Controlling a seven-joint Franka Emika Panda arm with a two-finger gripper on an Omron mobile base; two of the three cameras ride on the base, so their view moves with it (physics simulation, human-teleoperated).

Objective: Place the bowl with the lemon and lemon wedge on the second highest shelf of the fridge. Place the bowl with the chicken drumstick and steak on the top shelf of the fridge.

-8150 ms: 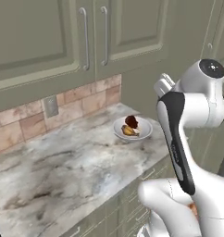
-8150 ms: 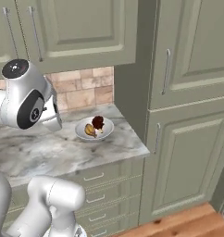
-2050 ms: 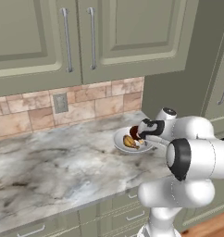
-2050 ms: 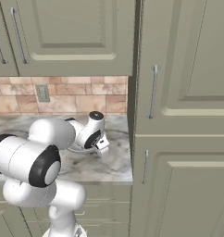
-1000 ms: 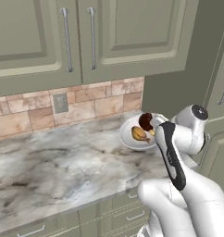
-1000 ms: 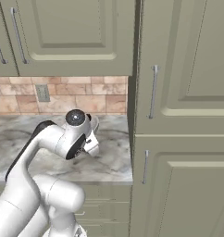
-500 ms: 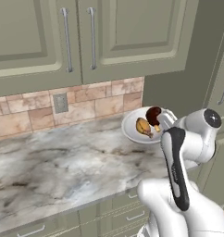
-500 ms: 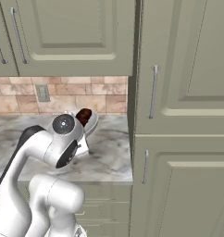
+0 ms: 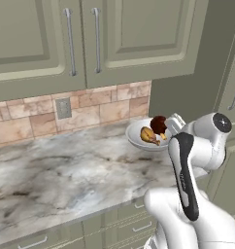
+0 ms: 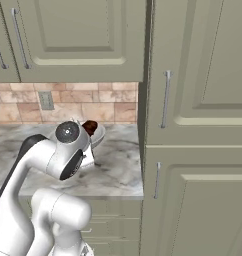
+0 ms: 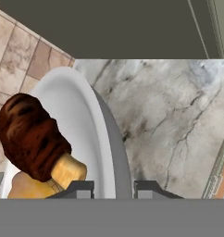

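The end effector [image 11: 113, 189] pinches the rim of the shallow white bowl [image 11: 88, 139], one finger tip inside the wall and one outside. The bowl rides in this grip, lifted clear of the marble worktop [image 9: 56, 170], just in front of the hand. Inside it, right beyond the finger tips, the golden-brown chicken drumstick [image 9: 149, 136] lies against the dark red-brown steak [image 9: 159, 124], the two touching. Below and past the bowl the worktop [image 11: 174, 115] spreads out. Farther from the end effector a brick backsplash [image 9: 90, 109] with an outlet [image 9: 63, 108] stands, and green wall cabinets [image 9: 90, 39] hang above. A tall cabinet [image 10: 198, 125] rises beside the worktop end.
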